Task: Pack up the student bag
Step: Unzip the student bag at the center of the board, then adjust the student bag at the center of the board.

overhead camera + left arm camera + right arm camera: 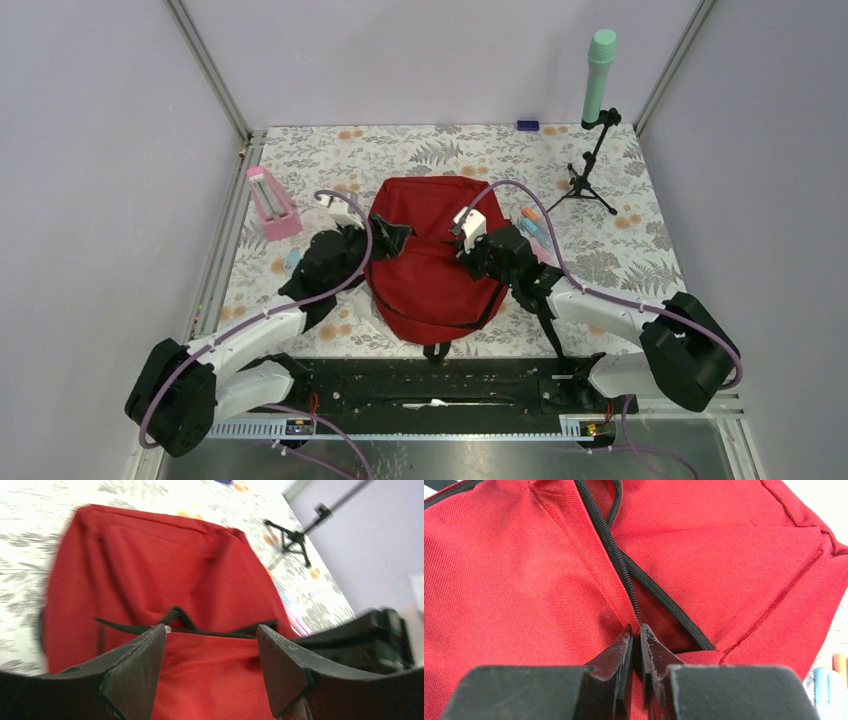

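At the centre of the counter [620, 255], in the overhead view, the student bag [435, 265] lies flat, its red face up. The left tool [392, 238] sits at the bag's nine o'clock edge and the right tool [470, 250] at its three o'clock edge. A pink case [272, 205] stands at ten o'clock of the bag, well apart from it. Some markers [535, 225] lie just beside it at two o'clock. A tripod [590, 170] with a green cylinder stands further out at one o'clock. All of these are outside the bag.

Left wrist view: the left tool [211, 631] is spread wide with nothing between its fingers. Beyond them the student bag [165, 570] shows a black zipper line [182, 620] with a small gap. The picture is blurred.

Right wrist view: the right tool [637, 630] is pinched almost closed at six o'clock of the frame. It appears to grip the student bag [514, 580] at its zipper edge [609, 545], where two rows of teeth part.

Assessment: the work is at an early stage, the opening of the bag. No item can be seen inside it. Left to do: widen the mouth, load the loose items, close the zipper.
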Robot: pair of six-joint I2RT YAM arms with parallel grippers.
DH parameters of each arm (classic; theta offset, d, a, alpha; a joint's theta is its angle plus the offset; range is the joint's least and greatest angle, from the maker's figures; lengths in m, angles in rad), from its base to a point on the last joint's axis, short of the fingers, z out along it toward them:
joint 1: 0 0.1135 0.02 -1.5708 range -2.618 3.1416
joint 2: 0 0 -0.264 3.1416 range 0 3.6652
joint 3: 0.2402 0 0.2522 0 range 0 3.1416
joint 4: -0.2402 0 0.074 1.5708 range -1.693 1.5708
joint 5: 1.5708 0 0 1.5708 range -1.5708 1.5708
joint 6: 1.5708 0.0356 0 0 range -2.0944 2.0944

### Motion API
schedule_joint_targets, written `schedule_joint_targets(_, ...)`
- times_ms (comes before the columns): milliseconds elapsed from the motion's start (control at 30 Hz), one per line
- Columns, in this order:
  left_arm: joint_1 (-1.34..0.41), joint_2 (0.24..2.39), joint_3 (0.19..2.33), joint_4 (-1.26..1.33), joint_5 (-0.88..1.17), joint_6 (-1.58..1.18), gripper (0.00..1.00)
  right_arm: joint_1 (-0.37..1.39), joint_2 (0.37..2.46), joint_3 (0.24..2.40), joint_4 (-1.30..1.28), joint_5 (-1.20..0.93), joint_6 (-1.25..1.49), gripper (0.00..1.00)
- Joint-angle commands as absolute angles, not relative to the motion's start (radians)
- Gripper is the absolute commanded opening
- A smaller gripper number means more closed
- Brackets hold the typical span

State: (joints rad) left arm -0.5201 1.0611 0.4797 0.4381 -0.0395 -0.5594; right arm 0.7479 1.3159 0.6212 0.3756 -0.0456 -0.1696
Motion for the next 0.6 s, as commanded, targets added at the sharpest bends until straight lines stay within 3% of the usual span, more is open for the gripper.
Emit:
schedule_joint_targets(0, -0.638, 1.080, 0.485, 0.501, -0.113, -0.470, 0.70, 0.792, 1.336, 0.612, 0.396, -0.078, -0.132, 0.14)
schedule_joint_targets(267, -0.679, 1.262, 0.578, 0.374, -0.186, -0.713, 0.68, 0.847, 1.375, 0.571, 0.424, -0.023, -0.094, 0.13)
schedule_joint_targets(567, -0.726, 1.298, 0.475, 0.443, -0.265, -0.956, 0.69, 0.864, 1.394, 0.568, 0.441, -0.005, -0.089, 0.13)
